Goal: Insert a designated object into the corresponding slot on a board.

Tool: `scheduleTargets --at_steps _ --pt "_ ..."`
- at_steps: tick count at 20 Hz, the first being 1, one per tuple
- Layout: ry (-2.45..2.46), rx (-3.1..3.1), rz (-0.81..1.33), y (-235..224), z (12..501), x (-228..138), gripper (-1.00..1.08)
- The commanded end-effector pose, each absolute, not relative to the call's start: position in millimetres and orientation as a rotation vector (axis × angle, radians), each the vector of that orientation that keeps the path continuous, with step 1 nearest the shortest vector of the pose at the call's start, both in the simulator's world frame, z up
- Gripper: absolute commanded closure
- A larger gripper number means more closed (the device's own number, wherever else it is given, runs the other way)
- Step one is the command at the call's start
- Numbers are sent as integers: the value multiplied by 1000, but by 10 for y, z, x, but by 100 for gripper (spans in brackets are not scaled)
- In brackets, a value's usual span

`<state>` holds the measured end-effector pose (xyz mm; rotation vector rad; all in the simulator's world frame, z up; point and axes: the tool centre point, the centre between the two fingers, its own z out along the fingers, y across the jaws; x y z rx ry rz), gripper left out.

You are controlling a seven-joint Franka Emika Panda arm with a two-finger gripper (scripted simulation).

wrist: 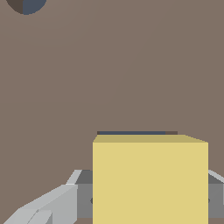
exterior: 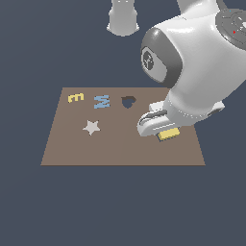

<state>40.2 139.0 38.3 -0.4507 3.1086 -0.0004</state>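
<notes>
The flat yellow square block (exterior: 169, 134) sits between the fingers of my gripper (exterior: 163, 130), low over the exterior view's right part of the brown board (exterior: 120, 149). In the wrist view the block (wrist: 150, 175) fills the lower frame, with a grey finger (wrist: 52, 203) pressed against one side and another at the opposite side. My gripper (wrist: 150, 205) is shut on it. Only a thin dark strip of the square slot (wrist: 131, 132) shows just past the block's far edge. In the exterior view the slot is mostly hidden under the hand and block.
On the board lie a small yellow "E" (exterior: 75, 97), a blue "M" (exterior: 102, 101) and a pale star (exterior: 91, 127). A dark rounded heart-like hole (exterior: 128, 101) is near the board's far edge and also shows in the wrist view (wrist: 26, 5). The arm's base (exterior: 123, 19) stands behind.
</notes>
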Motion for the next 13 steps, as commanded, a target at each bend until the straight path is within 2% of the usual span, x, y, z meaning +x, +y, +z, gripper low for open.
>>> scheduleTargets --at_steps 1,3,4,13 --pt "3108 -455 -1 1387 329 400 108" --pt "3107 -458 -1 1387 308 399 108" --pt "3107 -458 -1 1387 308 399 -92" --pt "3107 -458 -1 1387 308 399 -92"
